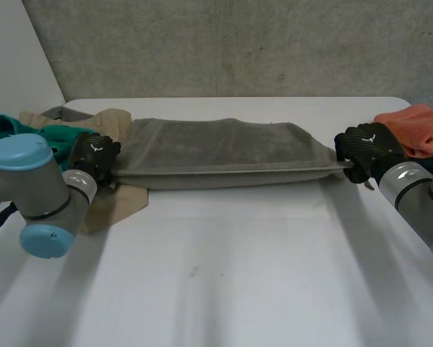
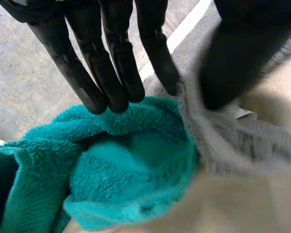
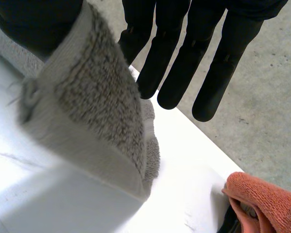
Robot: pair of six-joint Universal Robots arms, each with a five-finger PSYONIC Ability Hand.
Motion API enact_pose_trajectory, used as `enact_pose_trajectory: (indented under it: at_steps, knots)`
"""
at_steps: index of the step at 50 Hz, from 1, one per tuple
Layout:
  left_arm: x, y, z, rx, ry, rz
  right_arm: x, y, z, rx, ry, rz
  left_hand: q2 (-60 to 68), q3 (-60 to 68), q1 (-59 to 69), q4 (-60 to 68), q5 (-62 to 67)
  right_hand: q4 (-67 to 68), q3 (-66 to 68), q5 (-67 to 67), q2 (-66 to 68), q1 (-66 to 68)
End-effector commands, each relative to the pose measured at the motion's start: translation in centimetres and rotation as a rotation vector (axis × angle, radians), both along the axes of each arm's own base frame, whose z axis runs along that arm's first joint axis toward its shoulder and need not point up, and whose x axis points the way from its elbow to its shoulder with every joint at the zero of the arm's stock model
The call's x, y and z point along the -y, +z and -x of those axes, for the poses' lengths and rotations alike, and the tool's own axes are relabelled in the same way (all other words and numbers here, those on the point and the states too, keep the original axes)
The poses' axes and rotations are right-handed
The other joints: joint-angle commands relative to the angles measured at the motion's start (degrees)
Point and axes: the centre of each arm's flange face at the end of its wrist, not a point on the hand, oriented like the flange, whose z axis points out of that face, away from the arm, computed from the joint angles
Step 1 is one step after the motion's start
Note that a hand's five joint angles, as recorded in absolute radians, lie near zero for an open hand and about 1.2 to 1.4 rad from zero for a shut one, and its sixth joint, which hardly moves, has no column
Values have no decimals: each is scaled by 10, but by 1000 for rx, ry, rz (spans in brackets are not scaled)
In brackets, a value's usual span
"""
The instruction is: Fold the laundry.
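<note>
One long grey terry towel (image 1: 216, 148), one crumpled teal terry towel (image 2: 130, 165), one flat beige cloth (image 1: 122, 204), one bunched orange terry towel (image 1: 418, 126) and one dark cloth under it: at least five textiles; one white table (image 1: 223, 275); two black hands, the left hand (image 1: 93, 155) and the right hand (image 1: 364, 148)

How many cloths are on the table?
At least 5: grey towel pinched between left hand and right hand; teal towel and beige cloth beside the left hand; orange towel and a dark cloth under it beside the right. More may be hidden.
</note>
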Motion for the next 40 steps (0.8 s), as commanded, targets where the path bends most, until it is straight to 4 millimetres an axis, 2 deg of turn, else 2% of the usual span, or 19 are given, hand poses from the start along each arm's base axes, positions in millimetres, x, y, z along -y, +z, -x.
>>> enact_pose_trajectory:
  at_steps: [1,6,7,10,11,14,15,19,20,23,25,30,31,34,35,37,40]
  knots:
    - [-18,29,-6,72,-19,19,5,6,7,-28,-16,-9,169,171,164,169,186,112,116,117,123,143]
    - [-46,63,-9,104,-41,46,9,20,20,-91,-37,-18,169,171,164,169,186,112,116,117,123,143]
    - [-57,80,-9,104,-53,69,10,31,26,-114,-47,-7,169,171,164,169,186,112,116,117,123,143]
    - [-75,115,-11,89,-60,129,12,54,36,-131,-70,20,169,171,164,169,186,112,116,117,123,143]
    - [-86,142,-14,74,-56,186,13,74,42,-130,-89,50,169,171,164,169,186,112,116,117,123,143]
    - [-102,183,-18,41,-54,286,12,108,49,-106,-116,108,169,171,164,169,186,112,116,117,123,143]
    - [-113,212,-19,11,-64,367,9,128,50,-88,-122,146,169,171,164,169,186,112,116,117,123,143]
    - [-139,269,-19,-77,-122,507,0,168,49,-33,-123,220,169,171,164,169,186,112,116,117,123,143]
    - [-139,276,-17,-98,-141,506,-5,178,49,-11,-121,234,169,171,164,169,186,112,116,117,123,143]
    - [-129,274,-13,-118,-149,471,-12,189,47,14,-107,253,169,171,164,169,186,112,116,117,123,143]
    - [-112,264,-10,-115,-136,421,-12,189,48,36,-102,247,169,171,164,169,186,112,116,117,123,143]
    - [-76,236,-4,-72,-91,337,-1,173,48,44,-104,198,169,171,164,169,186,112,116,117,123,143]
    - [-64,224,-1,-49,-85,311,3,167,46,40,-101,182,169,171,164,169,186,112,116,117,123,143]
    - [-44,201,5,-14,-81,269,8,156,39,35,-87,158,169,171,164,169,186,112,116,117,123,143]
    - [-31,191,9,7,-85,260,12,149,34,31,-81,153,169,171,164,169,186,112,116,117,123,143]
    - [-17,180,13,23,-87,256,20,144,29,36,-81,165,169,171,164,169,186,112,116,117,123,143]
    - [8,174,23,32,-101,299,39,142,20,61,-105,241,169,171,164,169,186,112,116,117,123,143]
